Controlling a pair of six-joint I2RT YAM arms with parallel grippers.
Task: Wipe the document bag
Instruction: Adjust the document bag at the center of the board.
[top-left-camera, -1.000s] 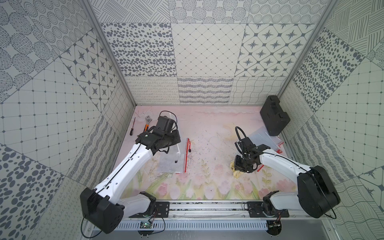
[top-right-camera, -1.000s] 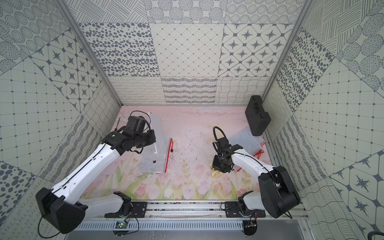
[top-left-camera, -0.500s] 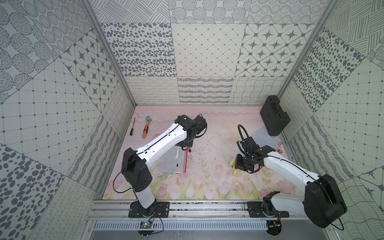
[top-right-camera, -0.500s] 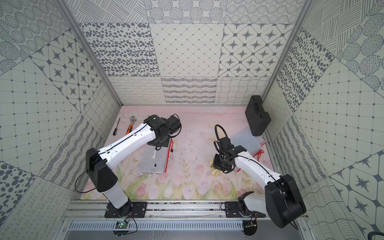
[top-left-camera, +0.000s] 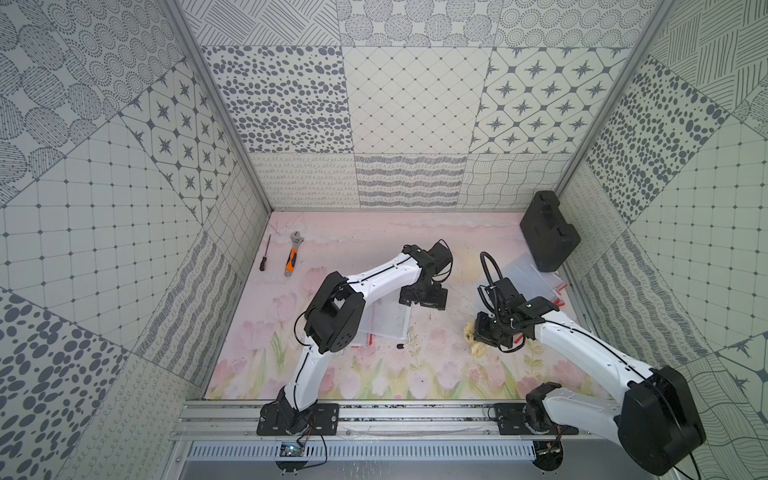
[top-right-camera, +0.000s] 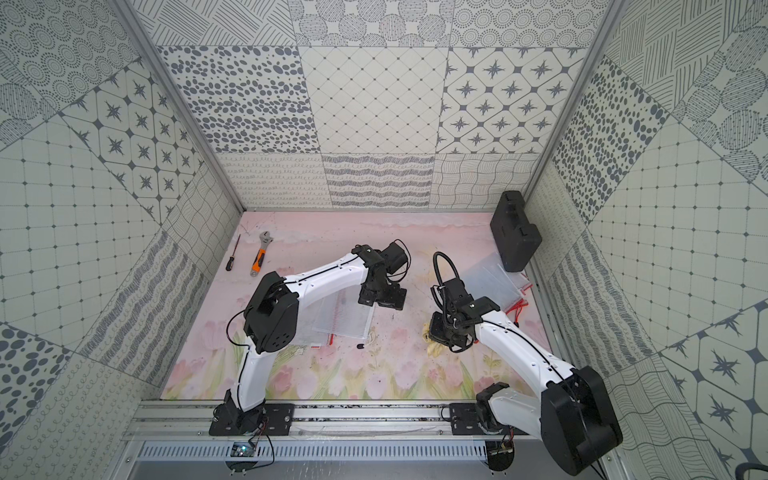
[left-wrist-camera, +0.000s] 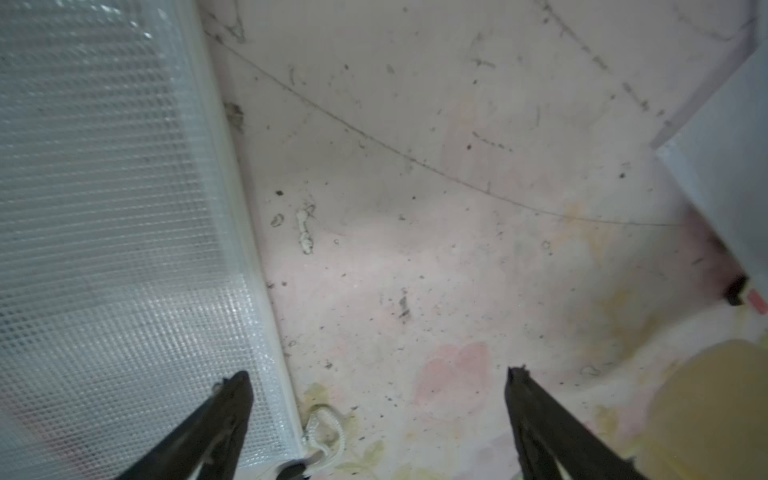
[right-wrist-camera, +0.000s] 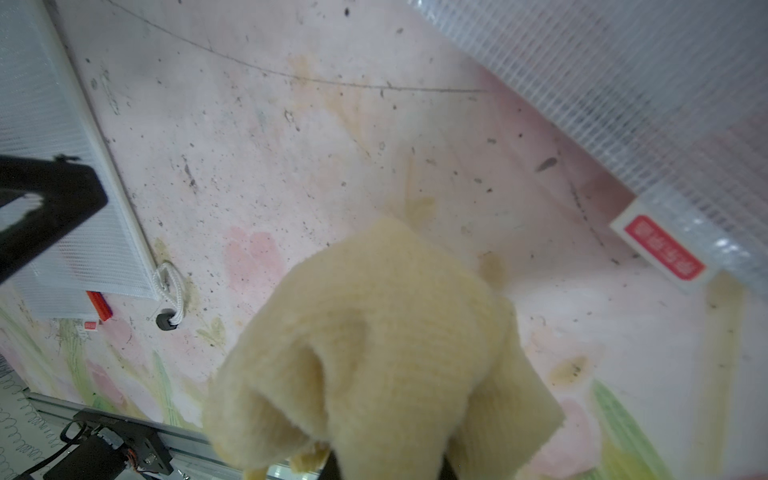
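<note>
Underneath: pink floral-print table mat (top-left-camera: 374, 376), scratched and speckled with dark crumbs.
Left claw: the left gripper (left-wrist-camera: 378, 376) stands spread wide with nothing between its fingers. It hangs over bare mat just beside the bag's bound edge. One fingertip (left-wrist-camera: 237, 386) overlaps the mesh in the wrist view; whether it touches cannot be told.
Right claw: the right gripper (top-left-camera: 486, 334) is clamped tight on a bunched pale-yellow fleecy cloth (right-wrist-camera: 374, 332), low over the mat, with bare mat between it and the bag.
Case: black moulded plastic hard case (top-left-camera: 548, 239), at the far right corner.
Task's thing: clear grid-mesh plastic document bag with white-bound edges (top-left-camera: 386, 324), flat on the mat near the middle, partly under the left arm (top-left-camera: 374, 278).
Bag's lie: its visible bound edge runs roughly far to near. The corner carrying a white cord (right-wrist-camera: 170, 280) and black pull (right-wrist-camera: 164, 322) points toward the front rail (top-left-camera: 415, 411). A red strip (top-left-camera: 361, 345) pokes out at its near side. The arm hides too much to settle the long axis.
Spare bags: more clear mesh bags (top-left-camera: 525, 278), fanned out just beside the case.
Tools: orange-handled adjustable wrench (top-left-camera: 292, 259) and black-handled screwdriver (top-left-camera: 264, 257), side by side at the far left.
Writing: red label (right-wrist-camera: 665, 251) with pale characters on a spare bag's corner, too blurred to read. A tiny red tag (right-wrist-camera: 89, 325) by the document bag is equally unreadable.
</note>
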